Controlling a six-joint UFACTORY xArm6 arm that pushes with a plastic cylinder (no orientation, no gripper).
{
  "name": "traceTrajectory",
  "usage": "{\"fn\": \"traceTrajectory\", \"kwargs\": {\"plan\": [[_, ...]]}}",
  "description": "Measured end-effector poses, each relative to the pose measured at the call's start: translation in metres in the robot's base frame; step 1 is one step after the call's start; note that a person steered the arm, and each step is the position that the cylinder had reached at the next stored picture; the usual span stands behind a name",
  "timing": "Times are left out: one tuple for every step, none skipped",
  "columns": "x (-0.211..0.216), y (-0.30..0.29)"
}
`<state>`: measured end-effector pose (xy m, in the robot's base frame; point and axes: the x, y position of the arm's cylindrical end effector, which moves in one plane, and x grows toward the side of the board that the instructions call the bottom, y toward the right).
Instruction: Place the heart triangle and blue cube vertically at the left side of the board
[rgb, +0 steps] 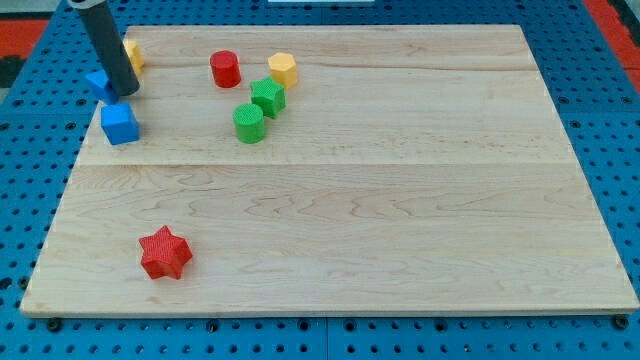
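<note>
While my tip sits near the board's top-left corner, it touches a blue block half hidden behind the rod, shape unclear. The blue cube lies just below it by the left edge. There's no hand to open or close. A yellow block peeks out behind.

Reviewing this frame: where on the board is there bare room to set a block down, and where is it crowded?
Bare: the whole right half of the board, and the wide middle band between the red star and the green cylinder. Crowded: the top-left, where my tip stands among the blue cube, a partly hidden blue block, and a yellow block.
</note>
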<state>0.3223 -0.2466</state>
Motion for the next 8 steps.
{"fn": "traceTrajectory", "kwargs": {"plan": [[0.008, 0.065], [0.05, 0.08], [0.056, 0.041], [0.073, 0.021], [0.084, 0.018], [0.089, 0.017], [0.077, 0.012], [0.066, 0.009]]}}
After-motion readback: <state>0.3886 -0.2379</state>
